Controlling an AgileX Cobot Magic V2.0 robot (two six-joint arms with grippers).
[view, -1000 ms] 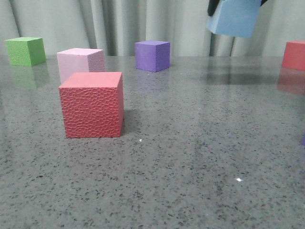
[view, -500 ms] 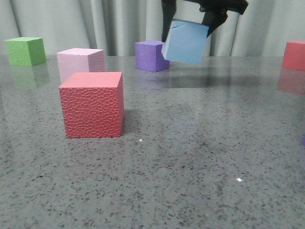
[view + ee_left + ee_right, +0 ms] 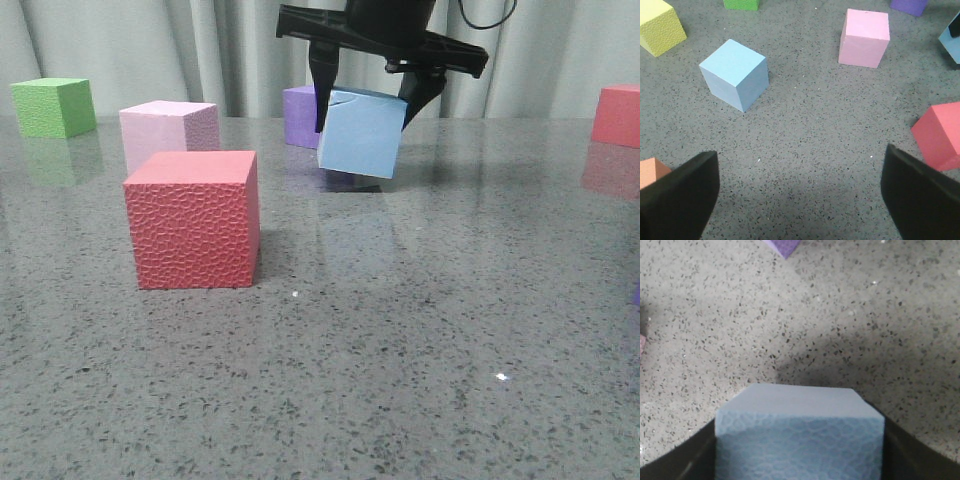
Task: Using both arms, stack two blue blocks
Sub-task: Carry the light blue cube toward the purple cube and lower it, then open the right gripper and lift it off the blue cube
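Observation:
In the front view my right gripper (image 3: 362, 120) is shut on one blue block (image 3: 360, 132), which hangs tilted, low over the grey table, in front of the purple cube (image 3: 298, 110). The right wrist view shows that block (image 3: 800, 435) filling the space between the fingers of the right gripper (image 3: 800, 460). The other blue block (image 3: 735, 74) stands alone on the table in the left wrist view, well ahead of my left gripper (image 3: 800, 165). That gripper is open, with bare table between its fingers. The held block (image 3: 952, 37) peeks in at that view's edge.
A large red cube (image 3: 193, 218) stands front left, with a pale pink cube (image 3: 168, 130) behind it. A green cube (image 3: 53, 106) sits far left and another red cube (image 3: 617, 114) far right. The left wrist view also shows a yellow cube (image 3: 657, 27) and an orange cube (image 3: 650, 170).
My right gripper has carried the blue block down and to the left, from the upper right of the front view to just above the table before the purple cube.

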